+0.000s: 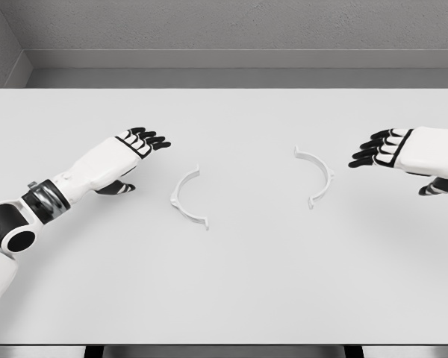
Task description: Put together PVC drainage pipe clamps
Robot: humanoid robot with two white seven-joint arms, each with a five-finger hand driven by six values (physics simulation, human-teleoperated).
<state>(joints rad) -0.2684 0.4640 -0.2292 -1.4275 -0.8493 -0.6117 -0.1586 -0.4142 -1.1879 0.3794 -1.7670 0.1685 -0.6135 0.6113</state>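
Head view shows us at the reach-in step, w/ nothing grasped yet. We take the left clamp half (pixel 188 197) as our landmark: a thin white arc lying flat on the table (pixel 231 298), its bow bulging left and its open side facing right. The right clamp half (pixel 316 176) lies well apart to its right and slightly farther back, bowed the opposite way, so the two open sides face each other across bare table.

Our left robot hand (pixel 138 143) hovers just left of and behind the landmark, fingers extended and relaxed, holding nothing. Our right robot hand (pixel 384 148) sits far right of it, just beyond the other half, fingers likewise loose and empty.

Next move, as we judge it: each hand drops onto its own half, pinches the thin band, then slides or lifts inward till the end tabs meet. The halves lie flat & thin, so getting fingertips under an edge may be fiddly.

Room is generous: nothing lies between the halves, and the table edges are well away from both.
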